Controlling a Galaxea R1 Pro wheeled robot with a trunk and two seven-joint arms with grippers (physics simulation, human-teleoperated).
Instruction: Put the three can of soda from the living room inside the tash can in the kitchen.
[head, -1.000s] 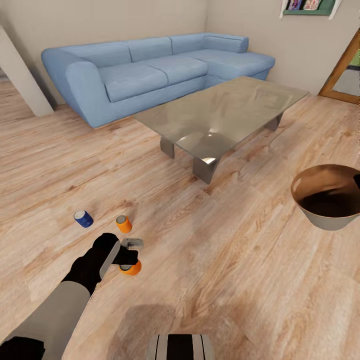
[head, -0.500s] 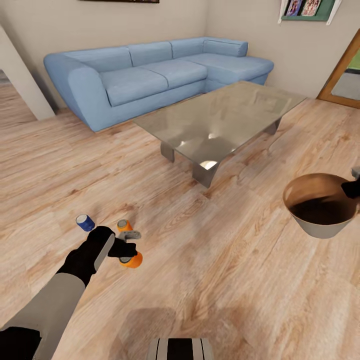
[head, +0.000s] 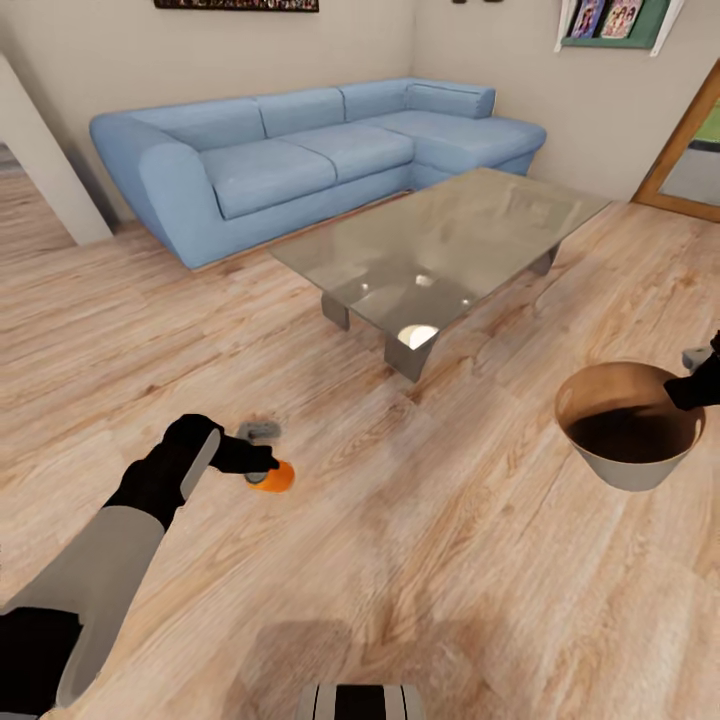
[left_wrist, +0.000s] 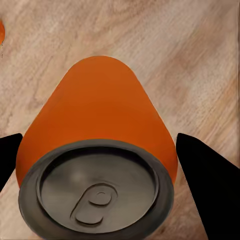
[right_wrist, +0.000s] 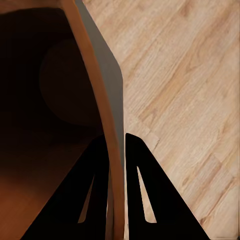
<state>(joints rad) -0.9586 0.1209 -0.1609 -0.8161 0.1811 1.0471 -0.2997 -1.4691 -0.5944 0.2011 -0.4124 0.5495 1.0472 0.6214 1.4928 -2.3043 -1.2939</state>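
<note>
Orange can sits clamped between the left gripper fingers above the floor; right gripper pinches the bin rim.

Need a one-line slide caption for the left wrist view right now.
Left gripper jaws flank an orange soda can, silver top toward the camera, above the wood plank floor.

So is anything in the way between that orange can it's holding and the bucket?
Nothing visible. The orange can sits in the left gripper, the bucket hangs from the right gripper, with bare wood floor between. The coffee table stands farther back.
</note>
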